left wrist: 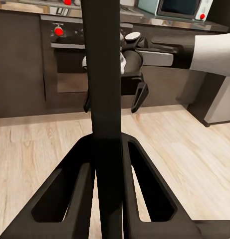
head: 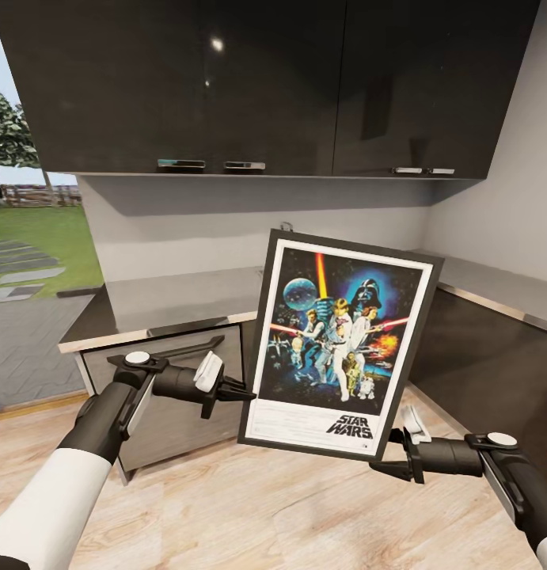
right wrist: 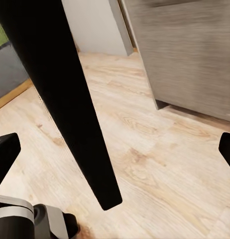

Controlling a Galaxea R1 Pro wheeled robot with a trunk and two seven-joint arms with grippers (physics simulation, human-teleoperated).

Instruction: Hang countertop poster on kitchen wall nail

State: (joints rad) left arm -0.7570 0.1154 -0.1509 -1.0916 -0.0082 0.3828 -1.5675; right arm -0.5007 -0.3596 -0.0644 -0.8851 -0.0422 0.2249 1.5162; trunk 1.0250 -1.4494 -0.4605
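Across the upper half of the head view run the dark wall cabinets (head: 265, 79), with a pale grey wall (head: 249, 226) beneath them and the kitchen countertop (head: 170, 301) in the middle band, wrapping round to the right edge. Whether there is a wall nail on the visible wall can't be made out; any such speck is too small to tell. At frame centre the poster (head: 340, 344) is off the worktop, held in the air above the wood floor (head: 249, 507), upright but tilted. The left gripper (head: 243, 391) at centre left is clamped on the poster's left edge; the left wrist view shows its fingers (left wrist: 70, 194) pressed against the black frame. The right gripper (head: 393, 459) at lower right sits by the bottom right corner with its jaws spread wide, not holding. Judgement: pickup is done and carrying is in hand; the next move calls for finding the nail or hook and lifting the poster flat to the wall.
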